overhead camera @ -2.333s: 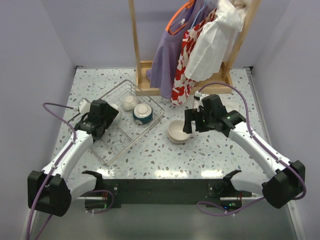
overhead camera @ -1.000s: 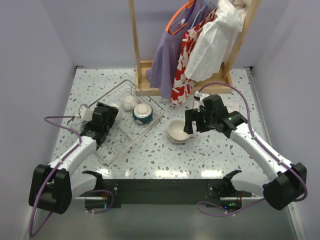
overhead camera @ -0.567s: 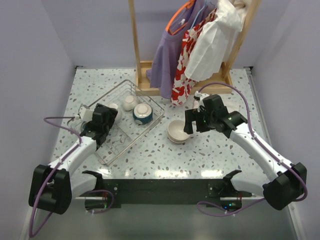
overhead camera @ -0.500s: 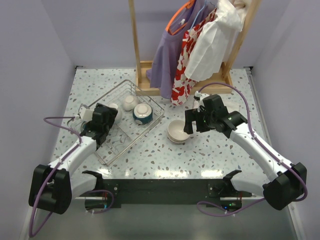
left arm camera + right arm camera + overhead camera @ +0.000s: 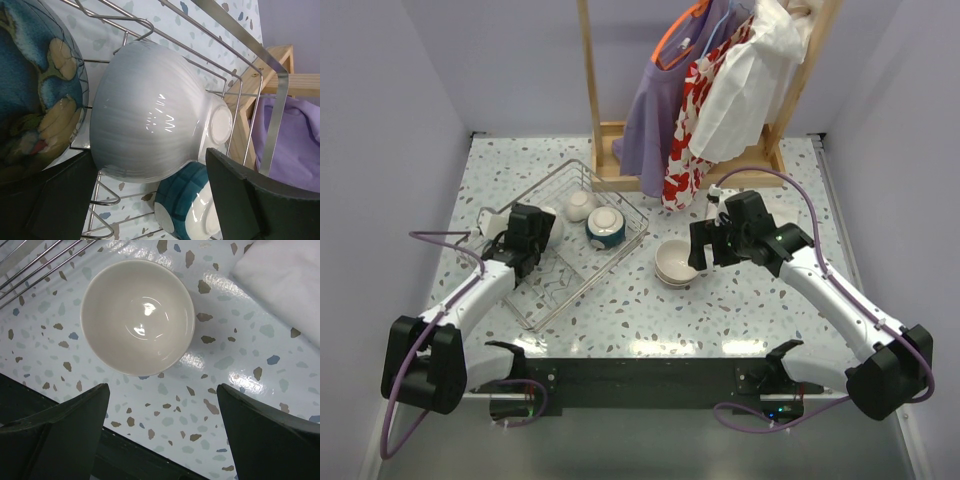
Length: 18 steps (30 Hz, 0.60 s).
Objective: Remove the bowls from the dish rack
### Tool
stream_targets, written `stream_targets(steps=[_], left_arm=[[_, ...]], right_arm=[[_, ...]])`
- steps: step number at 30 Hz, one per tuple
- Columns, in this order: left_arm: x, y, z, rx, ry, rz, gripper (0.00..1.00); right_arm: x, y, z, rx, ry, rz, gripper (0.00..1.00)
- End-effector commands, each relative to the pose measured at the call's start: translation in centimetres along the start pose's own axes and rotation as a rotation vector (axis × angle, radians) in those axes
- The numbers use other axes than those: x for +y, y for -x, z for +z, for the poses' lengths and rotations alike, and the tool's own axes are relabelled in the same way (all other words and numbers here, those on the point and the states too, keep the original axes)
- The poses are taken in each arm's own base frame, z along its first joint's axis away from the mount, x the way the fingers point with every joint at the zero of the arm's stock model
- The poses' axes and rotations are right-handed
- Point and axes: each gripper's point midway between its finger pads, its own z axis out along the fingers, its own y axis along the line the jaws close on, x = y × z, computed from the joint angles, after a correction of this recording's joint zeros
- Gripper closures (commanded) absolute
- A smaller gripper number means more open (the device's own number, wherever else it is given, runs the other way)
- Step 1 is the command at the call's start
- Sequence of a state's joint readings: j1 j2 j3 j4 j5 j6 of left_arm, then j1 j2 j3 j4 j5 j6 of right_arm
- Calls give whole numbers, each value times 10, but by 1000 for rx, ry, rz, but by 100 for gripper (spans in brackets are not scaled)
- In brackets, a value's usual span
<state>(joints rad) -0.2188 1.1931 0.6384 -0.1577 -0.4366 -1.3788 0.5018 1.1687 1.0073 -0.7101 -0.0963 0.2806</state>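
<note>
The white bowl (image 5: 155, 112) is lying on its side in the dish rack (image 5: 575, 280), foot pointing toward the far wall. It is leaning close against the blue patterned bowl (image 5: 35, 85), with the teal-banded bowl (image 5: 185, 210) sitting just beside it. The left tool (image 5: 145, 162) is reaching into the rack with its jaws standing wide, one on each side of the white bowl. From the wrist view I cannot tell whether either jaw is touching the glaze. The beige bowl (image 5: 137, 317) is resting upright on the table (image 5: 225, 355), just outside the rack. It is possibly sitting on top of other bowls, though the overhead view is too coarse to count. The right tool (image 5: 162, 387) is hovering over it, jaws wide and holding nothing.

The risks are lying mostly with the left side. The jaws would be closing on a smooth, curved wall, so the bowl could be squeezing out and dropping against its neighbours. Lifting at an angle could be catching the rim on a wire (image 5: 240, 95) or dragging the patterned bowl along. Carrying it across could be crowding the right tool above the beige bowl.
</note>
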Motion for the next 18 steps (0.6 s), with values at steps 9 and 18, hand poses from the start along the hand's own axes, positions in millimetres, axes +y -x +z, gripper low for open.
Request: stream_targets(steps=[9, 18], left_arm=[[-17, 17, 1, -63, 8, -53, 18], [-40, 21, -10, -38, -38, -39, 41]], right_arm=[[-2, 9, -8, -53, -1, -52, 6], [-2, 10, -11, -59, 0, -66, 6]])
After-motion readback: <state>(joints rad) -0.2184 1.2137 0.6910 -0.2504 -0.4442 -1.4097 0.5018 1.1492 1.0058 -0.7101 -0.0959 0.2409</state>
